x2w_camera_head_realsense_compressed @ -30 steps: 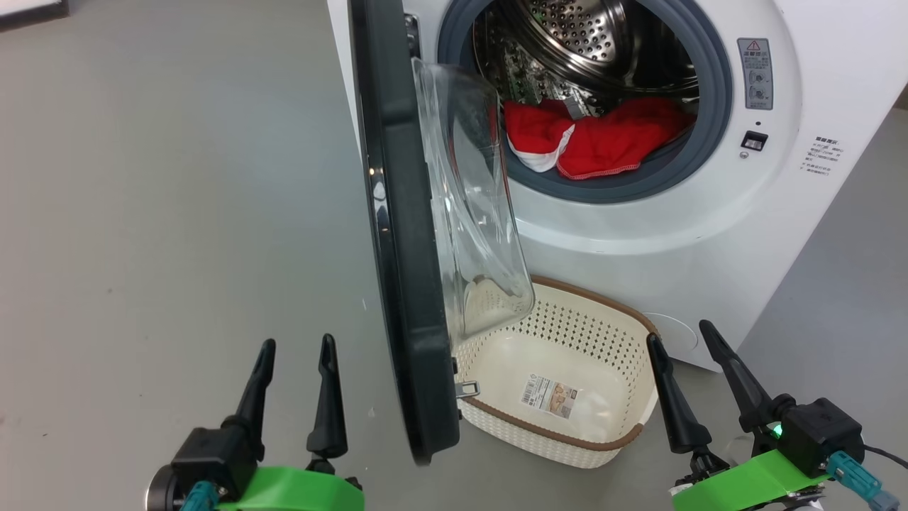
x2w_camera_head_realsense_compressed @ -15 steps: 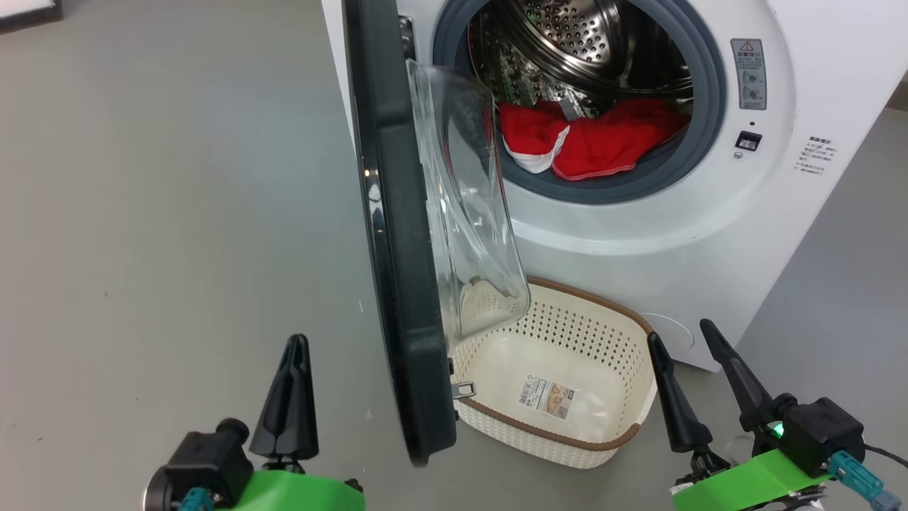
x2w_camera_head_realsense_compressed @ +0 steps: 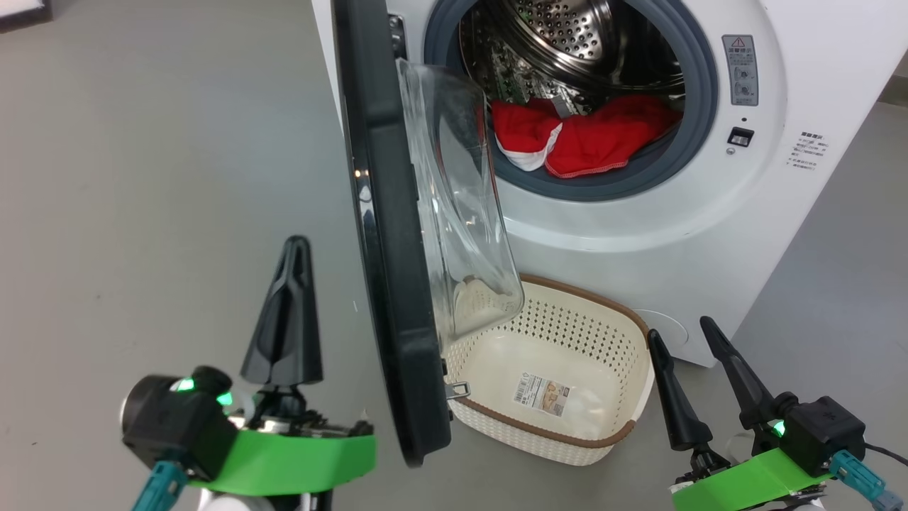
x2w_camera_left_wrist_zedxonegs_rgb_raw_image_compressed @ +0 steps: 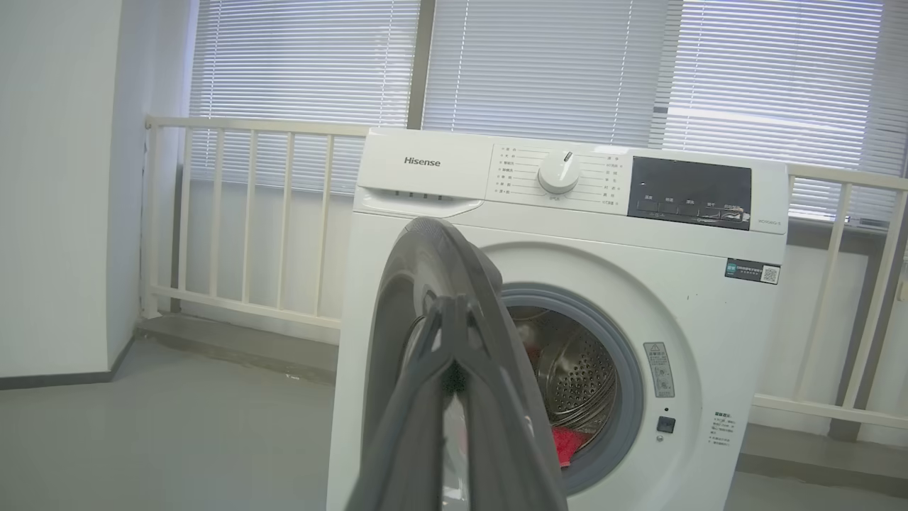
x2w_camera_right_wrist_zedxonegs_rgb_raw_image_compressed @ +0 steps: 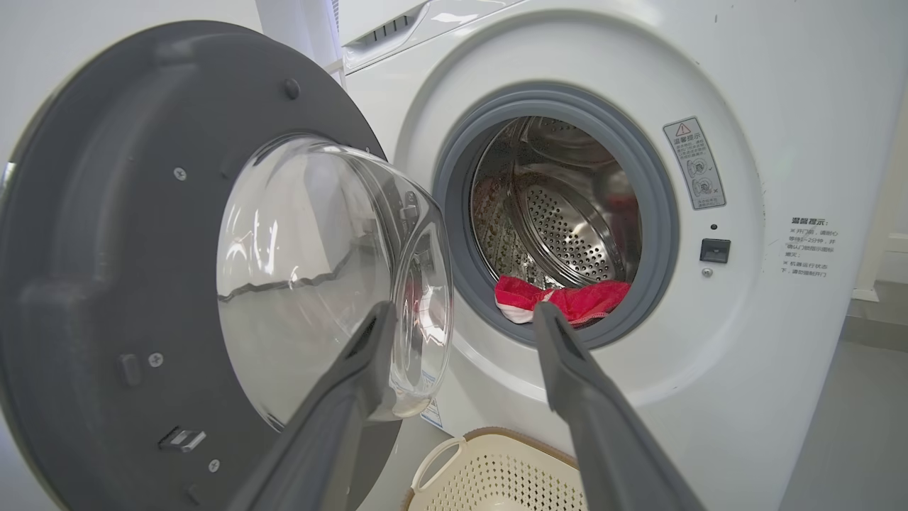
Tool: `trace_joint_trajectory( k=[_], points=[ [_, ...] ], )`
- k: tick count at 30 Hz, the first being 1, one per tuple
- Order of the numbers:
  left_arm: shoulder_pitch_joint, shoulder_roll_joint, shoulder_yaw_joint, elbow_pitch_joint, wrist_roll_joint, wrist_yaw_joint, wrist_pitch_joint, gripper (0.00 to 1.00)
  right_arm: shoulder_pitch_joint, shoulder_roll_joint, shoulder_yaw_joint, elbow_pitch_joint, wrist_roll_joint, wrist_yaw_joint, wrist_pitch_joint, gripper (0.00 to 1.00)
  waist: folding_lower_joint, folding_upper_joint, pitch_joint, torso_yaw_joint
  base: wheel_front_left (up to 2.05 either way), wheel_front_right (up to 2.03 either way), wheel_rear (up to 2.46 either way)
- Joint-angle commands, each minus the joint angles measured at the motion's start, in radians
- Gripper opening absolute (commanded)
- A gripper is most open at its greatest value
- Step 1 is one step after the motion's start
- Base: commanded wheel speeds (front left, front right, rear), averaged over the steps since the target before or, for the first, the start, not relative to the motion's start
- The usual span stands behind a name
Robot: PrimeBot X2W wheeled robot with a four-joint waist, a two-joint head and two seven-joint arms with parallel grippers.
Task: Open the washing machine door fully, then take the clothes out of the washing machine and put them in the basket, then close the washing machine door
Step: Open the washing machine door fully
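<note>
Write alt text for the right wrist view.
A white front-loading washing machine has its round dark-rimmed glass door swung open at the left, with bright red clothes lying at the front of the perforated steel drum. A cream perforated plastic basket sits below the opening; the right arm's two long dark fingers stand apart in front.

The washing machine door [x2w_camera_head_realsense_compressed: 386,234] runs off the head view's top edge, as does the washing machine [x2w_camera_head_realsense_compressed: 638,234] behind it. The door hides the left side of the gasket [x2w_camera_head_realsense_compressed: 699,106] and the left corner of the basket [x2w_camera_head_realsense_compressed: 553,448] below it. One end of the clothes [x2w_camera_head_realsense_compressed: 589,142] shows warped through the door's glass. The label sticker [x2w_camera_head_realsense_compressed: 543,394] right of the door is too small to read. From my left wrist, my pressed-together left claw [x2w_camera_left_wrist_zedxonegs_rgb_raw_image_compressed: 454,312] is a blur across the door's middle. From my right wrist, the basket under the door is cut by the bottom edge.
</note>
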Motion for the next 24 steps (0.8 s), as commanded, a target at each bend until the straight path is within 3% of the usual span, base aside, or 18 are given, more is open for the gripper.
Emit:
trace_joint_trajectory(
  k=[1, 13, 24],
  points=[
    [-0.054, 0.013, 0.020, -0.041, 0.012, -0.005, 0.010, 0.00, -0.024, -0.001, 0.027, -0.031, 0.004, 0.006, -0.004, 1.00, 0.0000, 0.0000, 0.001, -0.003, 0.00, 0.00, 0.00],
    [-0.148, -0.043, -0.162, -0.086, 0.045, -0.072, 0.095, 0.00, -0.027, -0.001, 0.032, -0.040, 0.000, 0.006, 0.004, 1.00, 0.0000, 0.0000, 0.007, -0.028, 0.00, 0.00, 0.00],
    [-0.136, -0.065, -0.275, 0.086, 0.043, -0.104, 0.135, 0.00, -0.034, -0.001, 0.039, -0.045, 0.001, 0.006, 0.007, 1.00, 0.0000, 0.0000, 0.017, -0.039, 0.00, 0.00, 0.00]
  ],
)
